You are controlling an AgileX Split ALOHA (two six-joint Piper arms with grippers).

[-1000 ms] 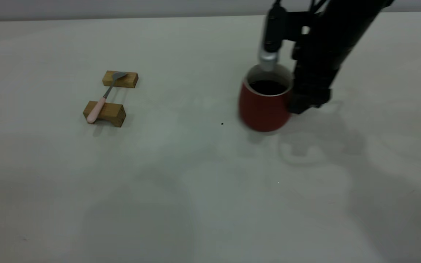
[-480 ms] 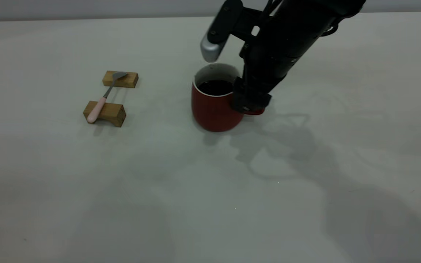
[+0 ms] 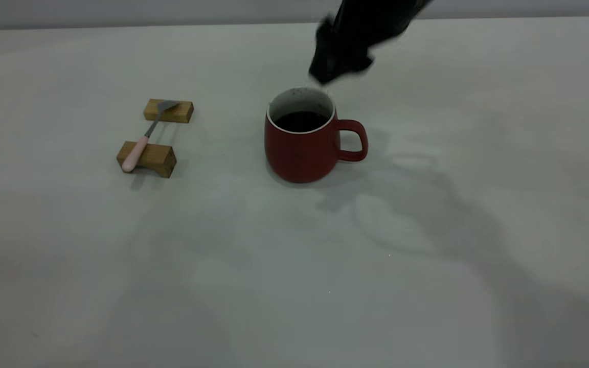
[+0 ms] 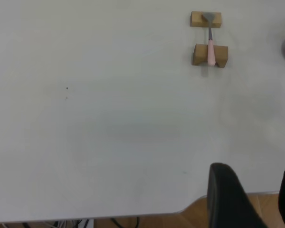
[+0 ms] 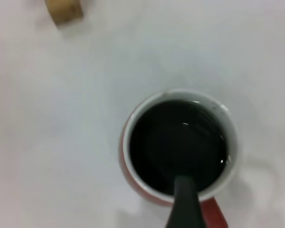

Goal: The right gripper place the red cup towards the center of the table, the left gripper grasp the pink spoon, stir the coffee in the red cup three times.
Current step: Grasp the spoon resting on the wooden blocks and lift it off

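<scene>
The red cup (image 3: 302, 151) stands upright near the middle of the table (image 3: 294, 266), its handle pointing right, with nothing holding it. Dark coffee (image 3: 300, 121) fills it and shows as a round black surface (image 5: 175, 147) in the right wrist view. My right gripper (image 3: 340, 56) hangs blurred above and behind the cup; one dark finger (image 5: 183, 204) shows over the rim, clear of the handle. The pink spoon (image 3: 143, 138) lies across two wooden blocks at the left, seen too in the left wrist view (image 4: 210, 45). My left gripper (image 4: 256, 175) is open over the table's near edge, far from the spoon.
The spoon's bowl rests on the far wooden block (image 3: 168, 111) and its handle on the near block (image 3: 147, 158). One block (image 5: 64, 10) shows in the right wrist view. A table edge with wooden floor (image 4: 194, 219) beyond it lies under the left gripper.
The right gripper slid the cup leftward to the table's middle with its fingers open, and rose up and back. The spoon and blocks stayed put.
</scene>
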